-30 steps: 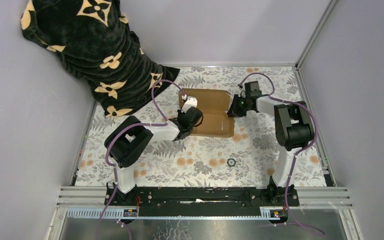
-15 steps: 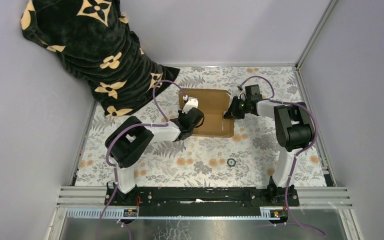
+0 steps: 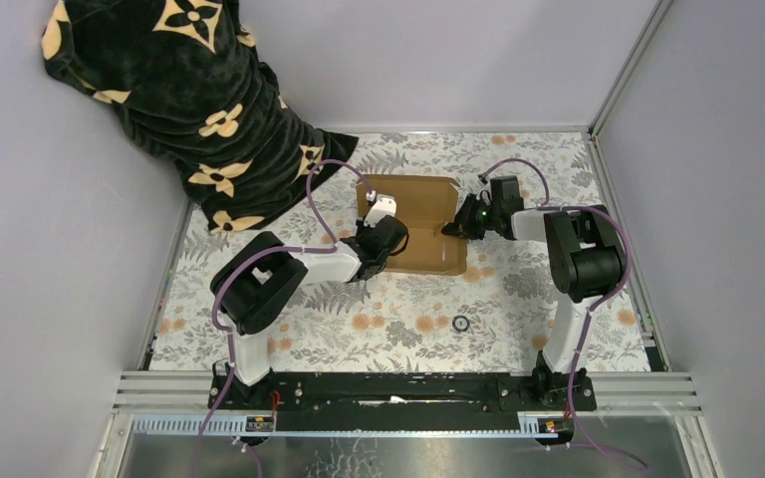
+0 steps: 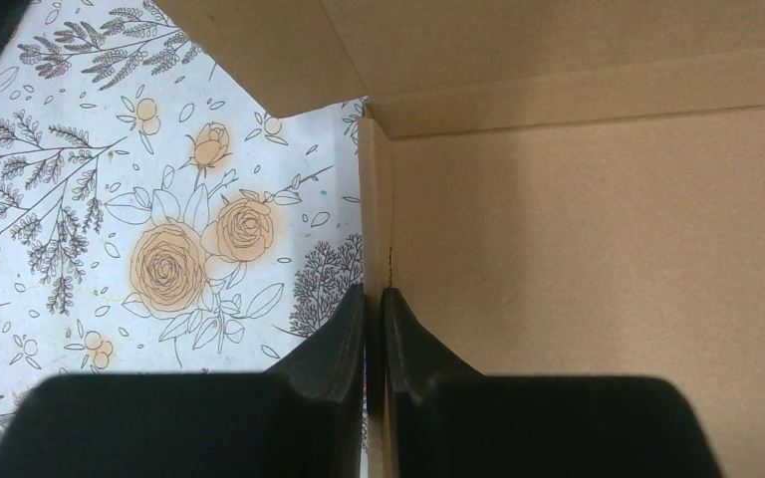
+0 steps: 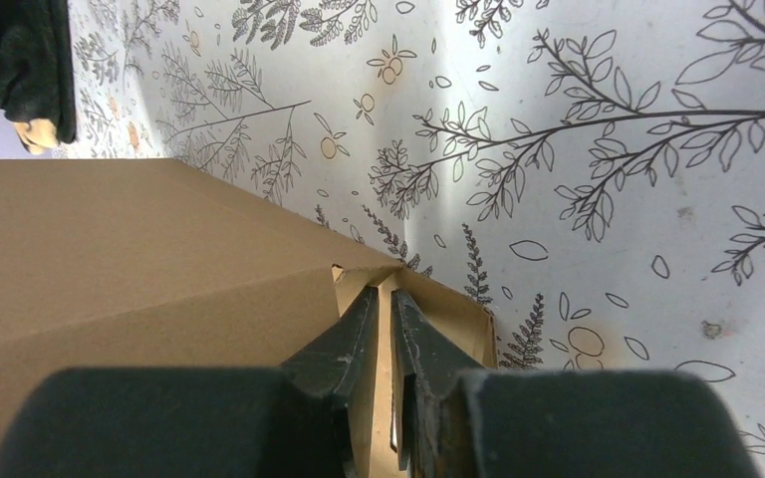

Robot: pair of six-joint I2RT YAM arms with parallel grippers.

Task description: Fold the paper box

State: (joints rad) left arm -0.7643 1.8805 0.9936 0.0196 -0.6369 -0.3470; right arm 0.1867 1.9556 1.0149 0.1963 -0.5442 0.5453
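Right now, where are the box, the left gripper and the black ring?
box (image 3: 428,231), top view, flat middle panel.
left gripper (image 4: 374,299), left wrist view, between fingertips pinching the box's raised flap.
black ring (image 3: 456,323), top view, its left rim.

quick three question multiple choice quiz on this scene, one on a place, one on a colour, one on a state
1. Where is the small black ring? A on the tablecloth, on the near side of the cardboard box; B inside it; C on a wall.
2. The blanket has flowers that are: A red; B gold; C blue.
3. The left gripper is: A wide open; B shut on a box flap; C out of view.
A, it lies on bare cloth; B, gold on black; B, its fingers pinch cardboard.
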